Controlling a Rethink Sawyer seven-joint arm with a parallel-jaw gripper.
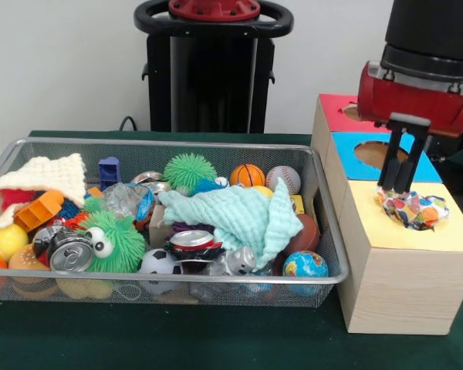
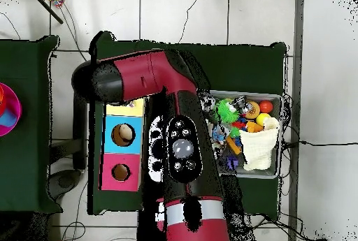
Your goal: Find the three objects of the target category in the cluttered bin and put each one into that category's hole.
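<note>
I'm hanging my gripper over the yellow hole of the wooden box, fingers drawn narrow, tips touching a crumpled colourful wrapper that is sitting in that opening. The wire bin is brimming: mint cloth, green fuzzy ball, crushed can, globe ball. From overhead my arm is hiding the yellow hole, while the blue hole and pink hole are showing.

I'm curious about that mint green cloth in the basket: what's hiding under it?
The mint green cloth lies behind a crushed red can, with a brown ball poking out beside it. Whatever lies beneath its middle is covered.
</note>
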